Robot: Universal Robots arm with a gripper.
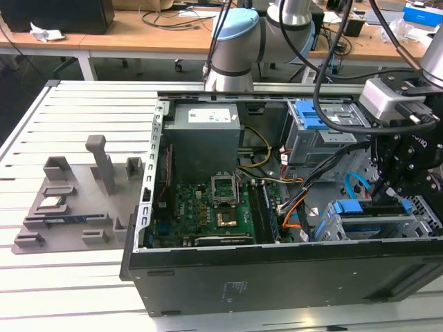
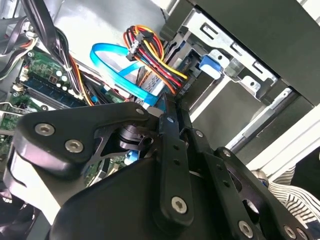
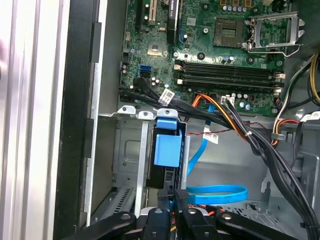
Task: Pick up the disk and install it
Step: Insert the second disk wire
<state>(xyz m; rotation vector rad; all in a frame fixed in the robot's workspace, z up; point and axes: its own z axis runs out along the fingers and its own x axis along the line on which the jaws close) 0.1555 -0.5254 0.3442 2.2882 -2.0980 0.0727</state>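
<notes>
Gripping the edge of the disk (image 3: pixel 166 150), the gripper (image 3: pixel 175 196) has its black fingers (image 2: pixel 172 150) drawn narrow on the blue-bracketed drive, which stands on edge in the metal drive cage (image 3: pixel 129 150) by the near wall of the computer case (image 1: pixel 277 277); in the exterior view the disk (image 1: pixel 374 209) sits at the exterior view's right, under the gripper (image 1: pixel 387 194). Beside it: flat blue data cable (image 3: pixel 220 192), red-yellow-black power leads (image 2: pixel 150 50). Beyond: motherboard (image 1: pixel 201 214), empty processor socket (image 1: pixel 225 187), grey power supply (image 1: pixel 204 135). Farthest, outside the case: grey parts fixture (image 1: pixel 69 207) on the slatted table (image 1: pixel 41 124)
</notes>
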